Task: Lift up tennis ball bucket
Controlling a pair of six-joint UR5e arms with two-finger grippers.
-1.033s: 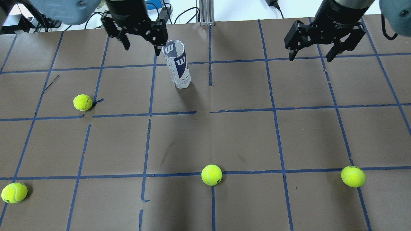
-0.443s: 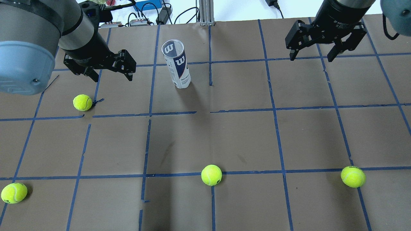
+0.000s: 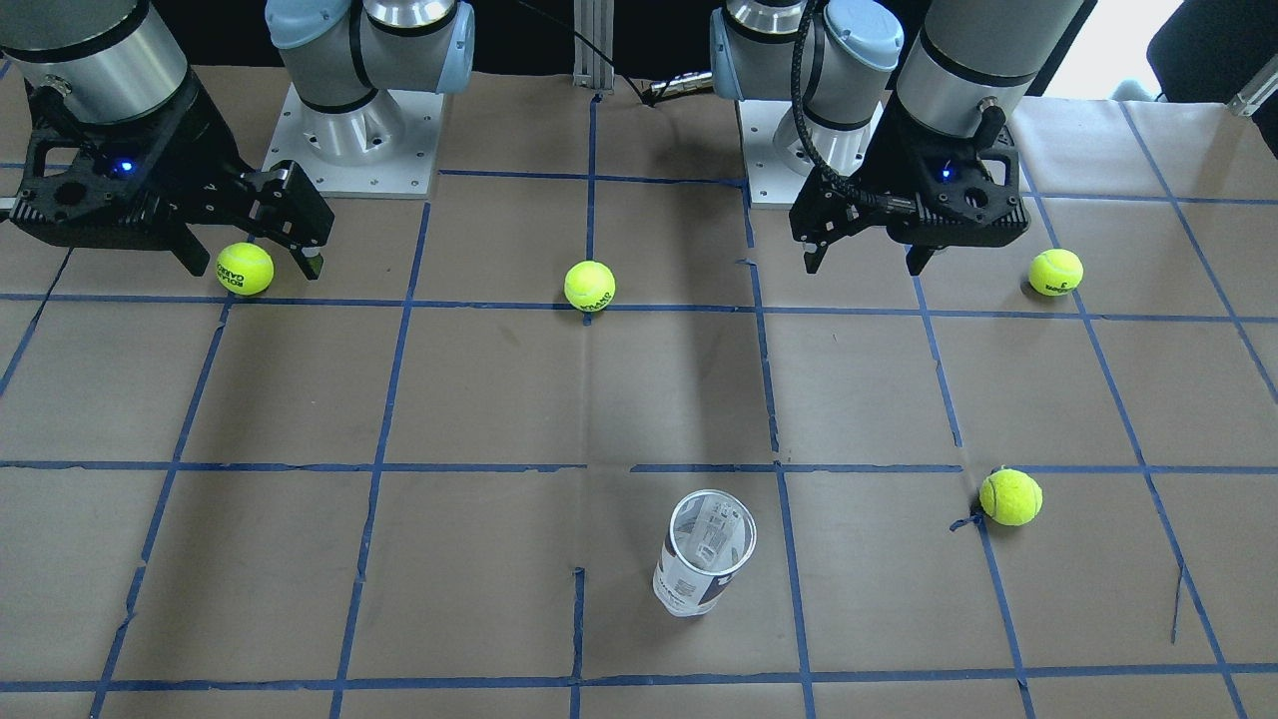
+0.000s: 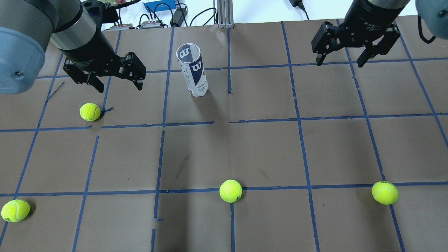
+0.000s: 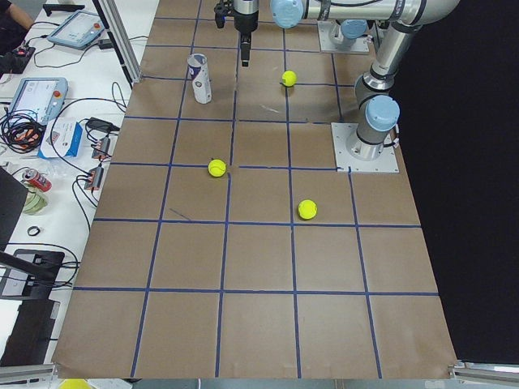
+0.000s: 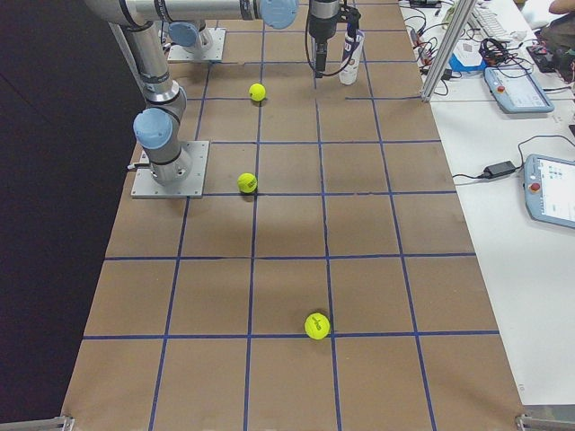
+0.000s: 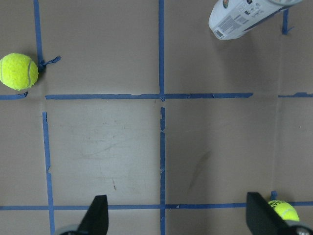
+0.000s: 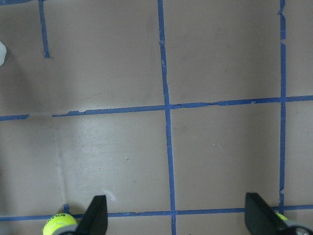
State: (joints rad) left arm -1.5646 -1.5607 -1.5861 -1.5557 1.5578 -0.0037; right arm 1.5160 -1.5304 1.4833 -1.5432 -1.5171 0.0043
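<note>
The tennis ball bucket [image 4: 194, 70] is a slim clear can with a white and navy W label. It stands upright and open-topped on the brown paper, and also shows in the front view [image 3: 704, 554] and at the top right of the left wrist view [image 7: 244, 19]. My left gripper [image 4: 119, 87] is open and empty, hovering well to the left of the can and apart from it; it also shows in the front view [image 3: 864, 266]. My right gripper [image 4: 339, 63] is open and empty, far to the can's right, and in the front view [image 3: 253, 268] it hangs over a ball.
Several yellow tennis balls lie on the table: one [image 4: 90, 112] just below my left gripper, one [image 4: 230, 191] front centre, one [image 4: 385, 192] front right, one [image 4: 15, 210] front left. Blue tape lines grid the brown paper [image 4: 266, 147]. Cables and devices lie beyond the far edge.
My left gripper has swung away from beside the can's top to the left and lower over the table. The can and my right gripper have stayed put.
</note>
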